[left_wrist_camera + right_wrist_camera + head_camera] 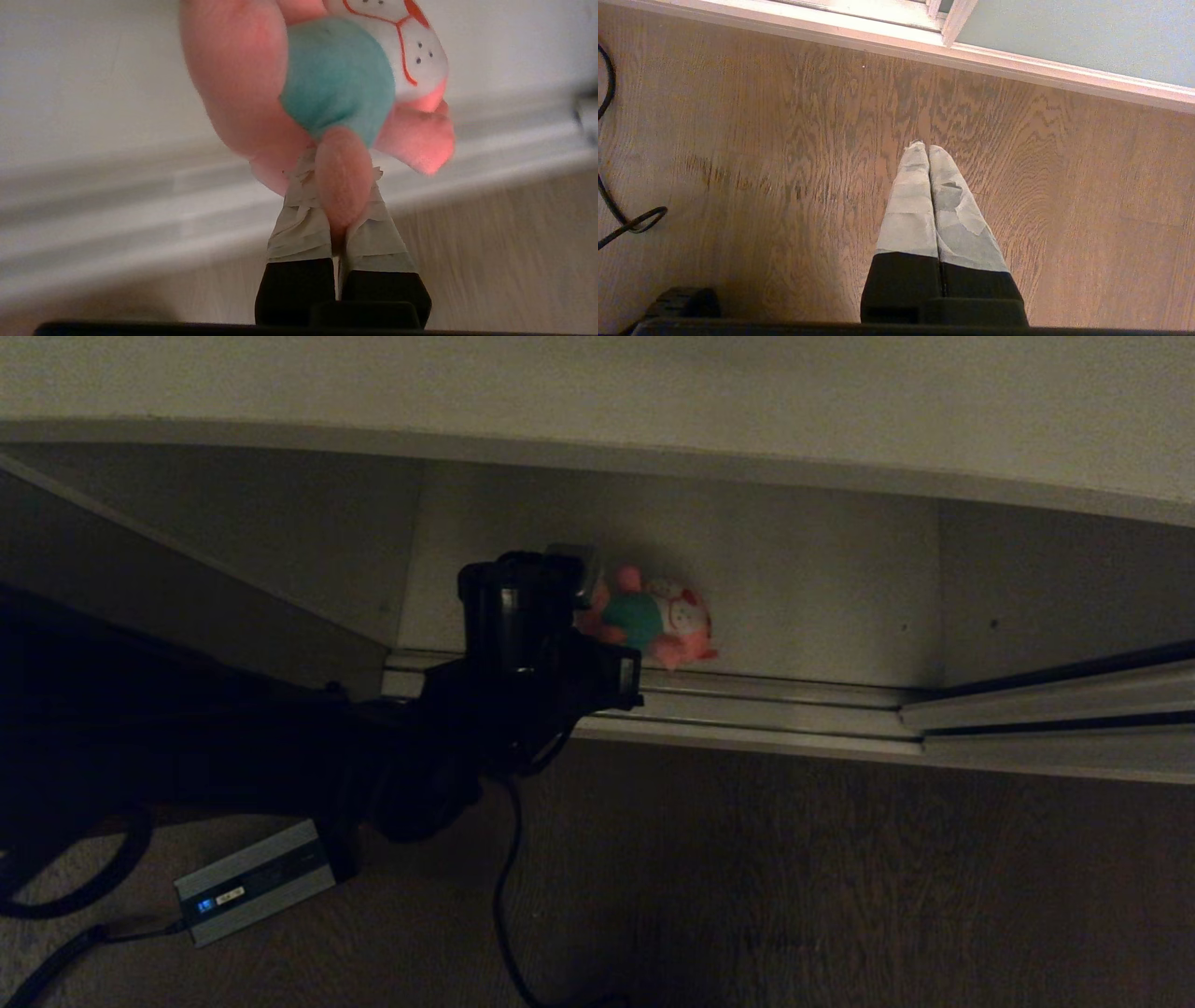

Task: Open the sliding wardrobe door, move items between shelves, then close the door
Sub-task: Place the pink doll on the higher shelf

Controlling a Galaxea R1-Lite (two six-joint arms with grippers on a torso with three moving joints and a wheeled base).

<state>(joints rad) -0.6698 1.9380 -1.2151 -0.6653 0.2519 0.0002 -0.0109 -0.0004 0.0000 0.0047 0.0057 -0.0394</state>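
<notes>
wood floor meets the wardrobe track; at twelve o'clock, the left gripper pinches the pink toy, its face cut off; right gripper closed, empty.

Pink, teal and pale grey against brown wood grain

The plush toy is pink with a teal outfit and a white face outlined in red, dotted dark. The left gripper and right gripper share one scheme — pale grey tape over black. The floor is brown with wavy grain; the door track is pale metal.
</notes>
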